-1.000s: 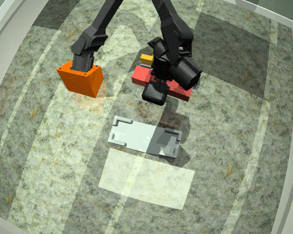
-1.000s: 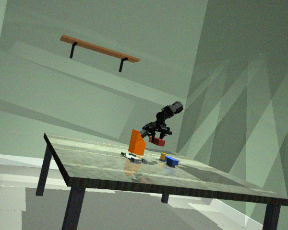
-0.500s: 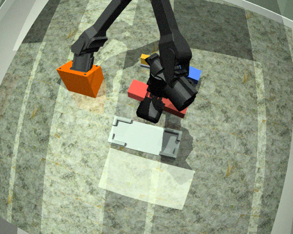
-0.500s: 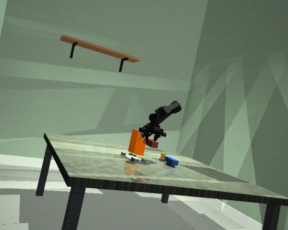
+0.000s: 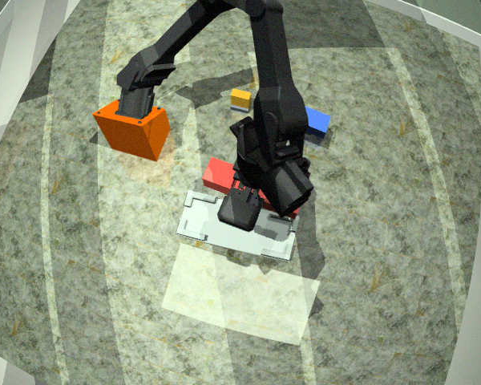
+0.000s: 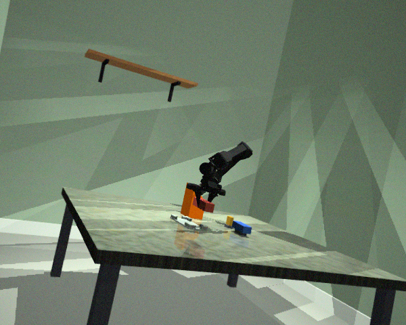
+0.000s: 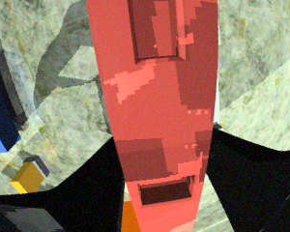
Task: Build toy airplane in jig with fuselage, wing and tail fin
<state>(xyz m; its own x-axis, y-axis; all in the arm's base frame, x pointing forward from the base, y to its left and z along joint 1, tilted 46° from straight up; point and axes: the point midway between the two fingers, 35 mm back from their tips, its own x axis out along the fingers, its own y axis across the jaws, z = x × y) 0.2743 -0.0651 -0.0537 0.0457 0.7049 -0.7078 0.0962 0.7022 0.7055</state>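
Note:
My gripper (image 5: 248,188) (image 6: 204,202) (image 7: 157,131) is shut on the red fuselage (image 5: 219,172) (image 6: 207,205) (image 7: 140,111), gripping it across its sides. The fuselage is raised above the table, with both sockets facing up toward the wrist camera. The pale jig (image 5: 199,219) (image 6: 185,221) lies below; in the top view the fuselage appears along its far long edge, partly hidden by the gripper. The blue wing (image 5: 317,119) (image 6: 241,227) (image 7: 1,111) lies on the table beyond, partly behind the arm. The yellow tail fin (image 5: 240,98) (image 6: 229,220) (image 7: 26,178) lies near it.
An orange block (image 5: 128,139) (image 6: 189,202) under the arm's base stands left of the jig in the top view. A bright patch of light (image 5: 240,298) falls on the table in front of the jig. A wooden shelf (image 6: 140,68) is on the wall.

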